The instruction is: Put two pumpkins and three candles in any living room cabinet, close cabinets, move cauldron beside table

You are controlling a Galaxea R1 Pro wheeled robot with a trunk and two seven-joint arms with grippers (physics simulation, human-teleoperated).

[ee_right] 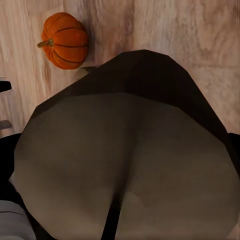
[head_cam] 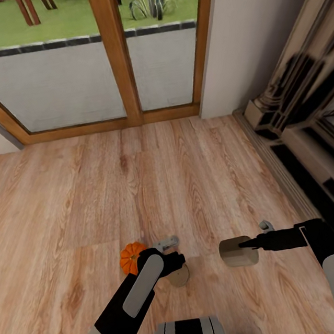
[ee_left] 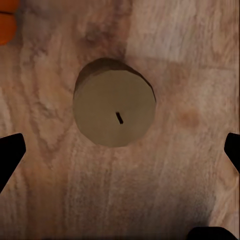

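Note:
A small orange pumpkin (head_cam: 130, 259) sits on the plank floor just left of my left gripper (head_cam: 175, 265). That gripper hangs open, pointing down over an upright beige candle (head_cam: 179, 277). In the left wrist view the candle (ee_left: 115, 115) and its dark wick lie between and ahead of the spread fingertips (ee_left: 10, 155), untouched, with the pumpkin (ee_left: 6, 22) at the frame's corner. My right gripper (head_cam: 247, 244) is shut on a second beige candle (head_cam: 236, 252), held sideways just above the floor. In the right wrist view this candle (ee_right: 125, 160) looms close, with the pumpkin (ee_right: 65, 41) beyond. The cabinet and cauldron are out of view.
Wood-framed glass doors (head_cam: 116, 57) stand at the back, with a pale wall (head_cam: 255, 34) to their right. The ornate dark fireplace (head_cam: 308, 117) runs along the right side, its base (head_cam: 278, 168) meeting the floor. Open floor (head_cam: 85, 188) stretches ahead and to the left.

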